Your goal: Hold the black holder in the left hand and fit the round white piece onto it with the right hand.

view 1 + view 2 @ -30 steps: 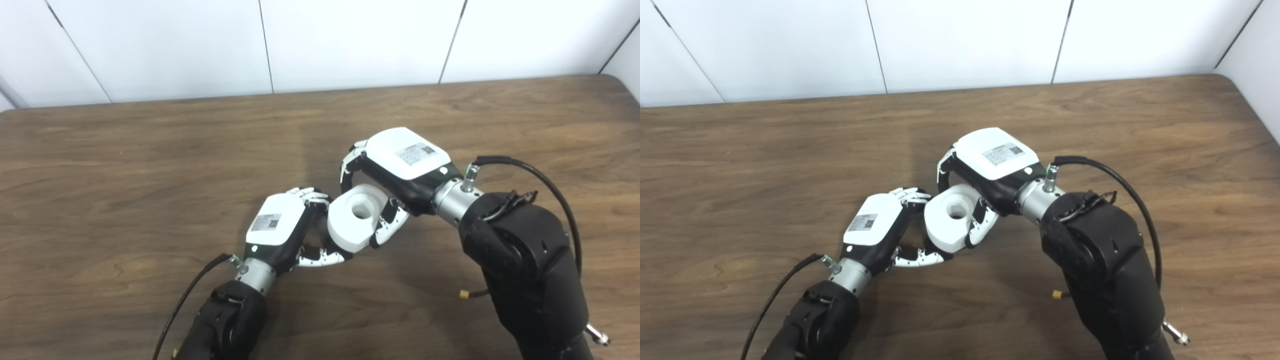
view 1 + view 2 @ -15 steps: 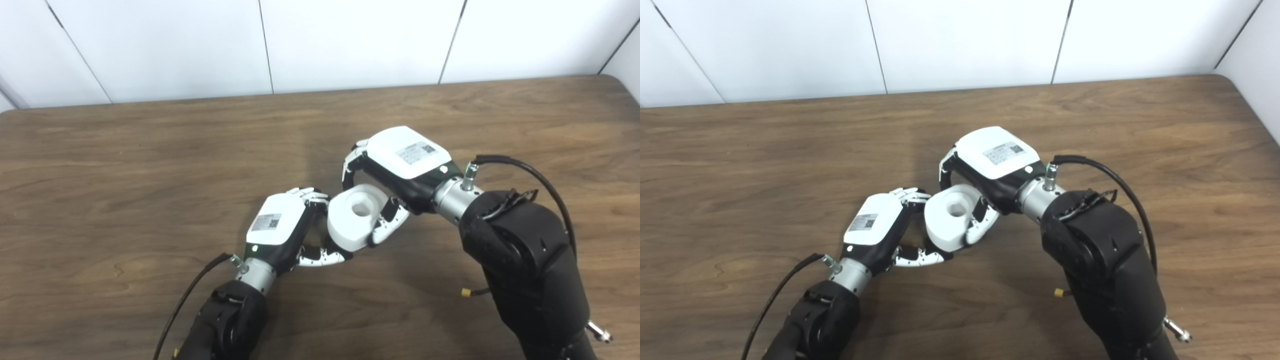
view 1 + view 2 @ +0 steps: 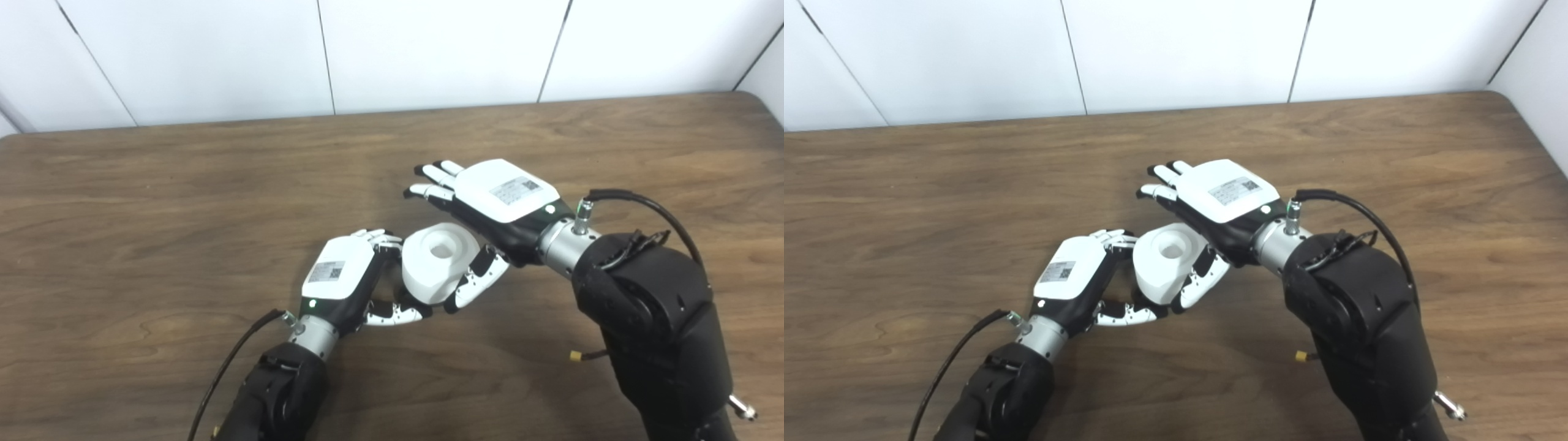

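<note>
The round white piece (image 3: 438, 263) with a centre hole stands at the middle of the wooden table (image 3: 153, 202), against the fingertips of my left hand (image 3: 346, 275). My left hand is curled shut beneath and beside it. The black holder is hidden under the white piece and the fingers, so I cannot see it clearly. My right hand (image 3: 490, 202) is open, with its fingers stretched out flat above and behind the white piece. Its thumb (image 3: 478, 278) lies close along the piece's right side. The piece also shows in the right eye view (image 3: 1167, 260).
Black cables run from my left wrist (image 3: 226, 367) and over my right forearm (image 3: 649, 211). A white panelled wall (image 3: 429, 49) stands behind the table's far edge. The table's right corner is at the upper right.
My right hand has opened: its fingers, curled over the white piece before, are now stretched out flat. The white piece stays at my left hand, tilted slightly more upright.
</note>
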Robot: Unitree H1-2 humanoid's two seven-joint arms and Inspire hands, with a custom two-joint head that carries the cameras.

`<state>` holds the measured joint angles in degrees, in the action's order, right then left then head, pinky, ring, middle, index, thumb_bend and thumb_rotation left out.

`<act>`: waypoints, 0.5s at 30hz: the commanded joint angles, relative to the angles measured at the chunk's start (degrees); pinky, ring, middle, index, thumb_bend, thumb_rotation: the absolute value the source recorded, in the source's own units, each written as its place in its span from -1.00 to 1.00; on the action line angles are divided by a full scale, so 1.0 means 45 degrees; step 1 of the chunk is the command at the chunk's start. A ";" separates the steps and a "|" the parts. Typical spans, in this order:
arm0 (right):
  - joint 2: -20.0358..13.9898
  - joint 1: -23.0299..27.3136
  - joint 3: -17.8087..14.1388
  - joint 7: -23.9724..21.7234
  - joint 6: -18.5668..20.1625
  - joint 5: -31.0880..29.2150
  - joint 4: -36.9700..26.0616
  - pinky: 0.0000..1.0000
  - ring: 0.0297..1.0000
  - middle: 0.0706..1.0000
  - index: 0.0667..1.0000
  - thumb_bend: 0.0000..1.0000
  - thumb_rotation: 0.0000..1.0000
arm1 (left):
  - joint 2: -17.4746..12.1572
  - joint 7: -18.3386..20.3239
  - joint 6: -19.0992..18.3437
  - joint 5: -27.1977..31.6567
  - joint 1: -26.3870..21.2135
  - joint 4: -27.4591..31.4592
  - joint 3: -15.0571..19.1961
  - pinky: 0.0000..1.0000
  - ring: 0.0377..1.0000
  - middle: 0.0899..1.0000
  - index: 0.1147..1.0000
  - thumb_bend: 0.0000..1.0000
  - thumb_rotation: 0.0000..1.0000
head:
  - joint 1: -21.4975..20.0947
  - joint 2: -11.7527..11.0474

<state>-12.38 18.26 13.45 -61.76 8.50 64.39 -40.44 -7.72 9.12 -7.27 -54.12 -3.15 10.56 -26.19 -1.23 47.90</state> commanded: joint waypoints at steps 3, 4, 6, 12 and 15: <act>0.0150 0.0470 -0.0220 0.0073 -0.0014 0.0004 -0.0561 0.74 1.00 1.00 0.92 1.00 -0.19 | -0.0257 0.0897 -0.0841 -0.0213 0.0356 -0.0747 -0.0042 0.73 0.70 0.48 -0.16 0.04 -0.90 | 0.0015 0.0038; 0.0169 0.0471 -0.0232 0.0047 -0.0015 0.0010 -0.0572 0.74 1.00 1.00 0.92 1.00 -0.20 | -0.0267 0.0899 -0.0838 -0.0220 0.0355 -0.0746 -0.0045 0.73 0.70 0.47 -0.16 0.04 -0.90 | 0.0015 0.0038; 0.0186 0.0485 -0.0250 0.0027 -0.0034 0.0029 -0.0565 0.74 1.00 1.00 0.93 1.00 -0.19 | -0.0286 0.0943 -0.0864 -0.0234 0.0355 -0.0725 -0.0043 0.73 0.70 0.48 -0.16 0.04 -0.90 | 0.0028 0.0032; 0.0288 0.0561 -0.0389 -0.0066 0.0048 0.0003 -0.0517 0.73 1.00 1.00 0.91 1.00 -0.16 | -0.0401 0.0796 -0.0711 -0.0076 0.0373 -0.0816 0.0035 0.75 0.70 0.47 -0.16 0.04 -0.90 | -0.0007 -0.0008; 0.0333 0.0631 -0.0448 -0.0198 0.0111 0.0032 -0.0545 0.72 1.00 1.00 0.92 1.00 -0.15 | -0.0460 0.0840 -0.0739 -0.0038 0.0372 -0.0815 0.0067 0.73 0.68 0.47 -0.16 0.04 -0.90 | -0.0009 -0.0003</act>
<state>-11.30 18.77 12.06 -63.08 8.81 64.41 -41.37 -7.94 9.06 -7.36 -53.87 -3.21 10.54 -26.14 -1.23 47.81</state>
